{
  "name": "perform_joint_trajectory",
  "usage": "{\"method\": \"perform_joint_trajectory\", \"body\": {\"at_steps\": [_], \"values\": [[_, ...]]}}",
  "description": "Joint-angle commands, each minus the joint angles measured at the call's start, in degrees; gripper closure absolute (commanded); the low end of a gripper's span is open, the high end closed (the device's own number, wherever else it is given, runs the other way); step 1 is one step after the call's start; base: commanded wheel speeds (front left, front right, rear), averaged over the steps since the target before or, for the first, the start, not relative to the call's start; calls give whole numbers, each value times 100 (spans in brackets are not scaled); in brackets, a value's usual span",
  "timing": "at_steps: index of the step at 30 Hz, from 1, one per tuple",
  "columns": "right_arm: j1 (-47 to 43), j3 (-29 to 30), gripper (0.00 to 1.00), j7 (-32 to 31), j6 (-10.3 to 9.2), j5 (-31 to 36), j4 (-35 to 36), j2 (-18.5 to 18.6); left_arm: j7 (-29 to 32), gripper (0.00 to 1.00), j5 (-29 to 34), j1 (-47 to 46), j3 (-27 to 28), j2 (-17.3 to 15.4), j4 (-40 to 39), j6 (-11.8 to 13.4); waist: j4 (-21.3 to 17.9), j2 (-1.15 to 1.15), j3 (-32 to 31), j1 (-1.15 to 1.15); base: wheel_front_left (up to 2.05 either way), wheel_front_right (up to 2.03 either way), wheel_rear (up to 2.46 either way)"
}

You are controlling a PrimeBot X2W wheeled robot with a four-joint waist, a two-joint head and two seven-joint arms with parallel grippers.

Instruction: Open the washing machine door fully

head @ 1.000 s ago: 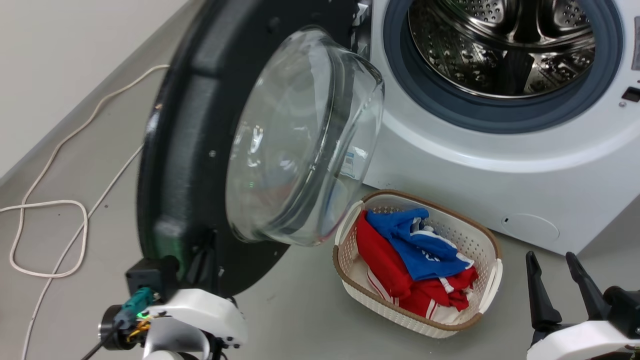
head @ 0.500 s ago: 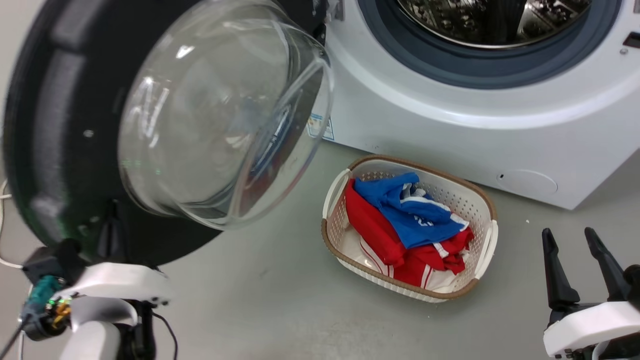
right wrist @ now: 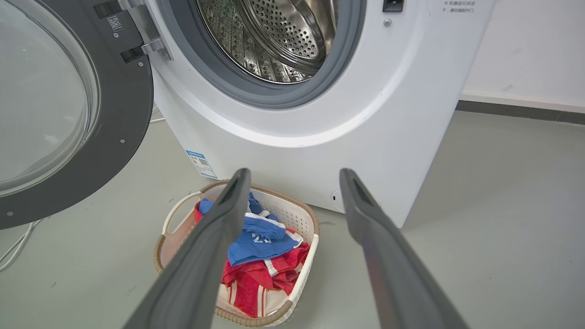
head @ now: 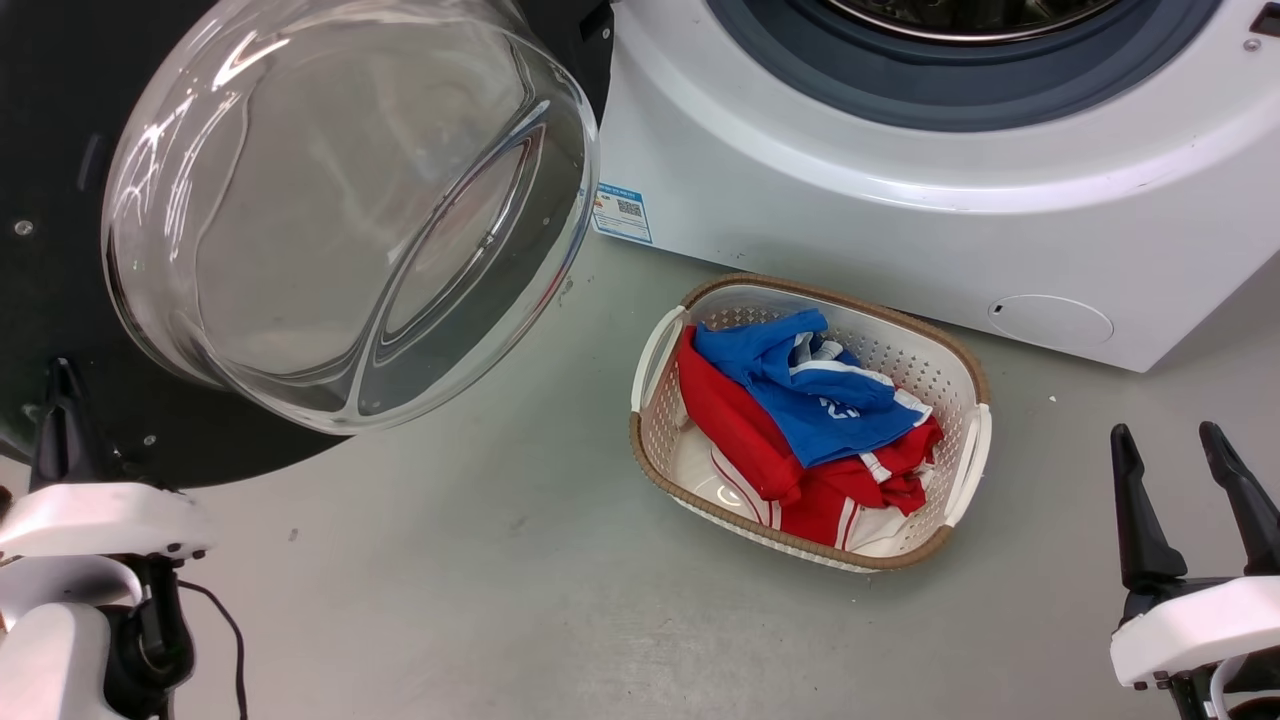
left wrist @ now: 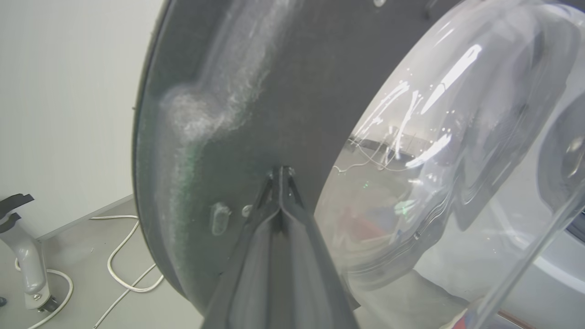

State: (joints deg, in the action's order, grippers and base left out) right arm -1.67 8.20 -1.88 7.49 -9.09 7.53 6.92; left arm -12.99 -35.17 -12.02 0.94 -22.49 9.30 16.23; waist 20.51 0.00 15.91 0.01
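- Pushing rather than gripping looks to be the step in hand. The left gripper [left wrist: 281, 172] has its fingers closed tip to tip with nothing between them. Those tips rest against the dark inner face of the washing machine door [left wrist: 256, 91], just beside the glass bowl — a blunt point suits a panel that offers no handle on this side.
- The door hangs from its hinge [right wrist: 151, 45] on the left of the washing machine [head: 900, 230], well clear of the grey-ringed drum opening, with its glass bulge turned toward the robot. It looks wide open; I cannot tell whether any travel is left.
- The left arm sits low at the head view's lower left, its white wrist housing roughly level and the fingers pointing up onto the lower part of the black rim.
- The right gripper [head: 1165, 433] waits low at the lower right with its fingers spread wide and empty. It is well apart from the door — probably parked out of the door's arc.
- The laundry basket [head: 960, 370], holding red and blue clothes, stands on the floor just before the machine and clear of the door.
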Motion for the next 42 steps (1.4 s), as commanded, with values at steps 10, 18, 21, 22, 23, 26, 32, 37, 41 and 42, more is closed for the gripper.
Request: {"method": "perform_joint_trajectory", "body": {"at_steps": [10, 18, 21, 22, 23, 26, 32, 37, 41, 42], "values": [[40, 19, 0, 37, 1, -27, -37, -39, -99, 100, -35, -209, 26, -80, 423, -191, 17, 0, -87, -1, 0, 0, 0], [-123, -73, 0, 114, 1, -28, -220, -183, -165, 100, 234, 211, -192, 15, 260, -157, 5, 0, -525, -1, 0, 0, 0], [-197, -121, 0, 159, 1, -42, -309, -248, -165, 100, 348, 508, -287, 45, 10, -70, 2, 0, -729, -1, 0, 0, 0], [-217, -124, 0, 179, 1, -46, -331, -267, -148, 100, 379, 598, -330, 54, -94, -41, 7, 0, -784, -1, 0, 0, 0], [-221, -133, 0, 192, 1, -48, -361, -285, -106, 100, 433, 688, -393, 59, -196, -18, 13, 0, -848, -1, 0, 0, 0], [-268, -179, 0, 244, 1, -57, -459, -334, 20, 100, 537, 965, -586, 81, -478, 34, 16, 0, -1044, -1, 0, 0, 0], [-392, -199, 0, 341, 1, -78, -593, -391, 226, 100, 700, 1362, -1021, 173, -954, 23, 7, 0, -1316, -1, 0, 0, 0], [-439, -231, 0, 399, 0, -82, -632, -399, 321, 100, 846, 1509, -1436, 300, -1150, -21, -100, 0, -1436, -1, 0, 0, 0], [-444, -262, 0, 443, 1, -113, -640, -405, 373, 42, 919, 1459, -1688, 381, -1134, -111, -272, 0, -1494, -1, 0, 0, 0], [-452, -270, 0, 438, 1, -122, -648, -404, 385, 10, 959, 1422, -1749, 386, -1117, -125, -321, 0, -1508, -1, 0, 0, 0]]}}
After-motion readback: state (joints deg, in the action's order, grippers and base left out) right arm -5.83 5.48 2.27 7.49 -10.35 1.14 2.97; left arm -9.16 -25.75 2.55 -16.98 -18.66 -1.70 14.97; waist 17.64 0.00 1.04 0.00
